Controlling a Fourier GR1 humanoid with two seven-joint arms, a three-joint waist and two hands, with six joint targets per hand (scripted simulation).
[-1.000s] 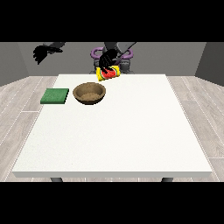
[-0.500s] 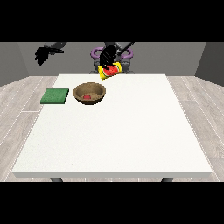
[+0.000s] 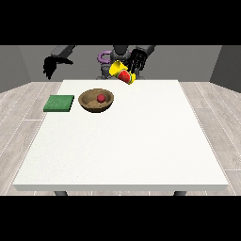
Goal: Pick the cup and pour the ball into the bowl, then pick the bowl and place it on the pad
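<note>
A brown wooden bowl (image 3: 89,104) sits on the white table (image 3: 141,141) at the back left, and a small red ball (image 3: 101,98) lies inside it. A yellow cup (image 3: 116,69) with a red patch hangs tilted in the air behind and to the right of the bowl. The hand at the view's right (image 3: 138,58) has its fingers curled round the cup. The green pad (image 3: 59,103) lies flat just left of the bowl. The hand at the view's left (image 3: 51,66) hovers off the table's back left corner with its fingers hanging relaxed and holds nothing.
The robot's torso (image 3: 109,61) stands behind the table's far edge. The table's middle and near half stretch wide towards the camera. Grey plank floor surrounds the table.
The red ball has gone from the cup into the bowl. The hand at the view's right has carried the tilted cup rightwards, away from the bowl. The other hand has moved a little right and down, towards the table.
</note>
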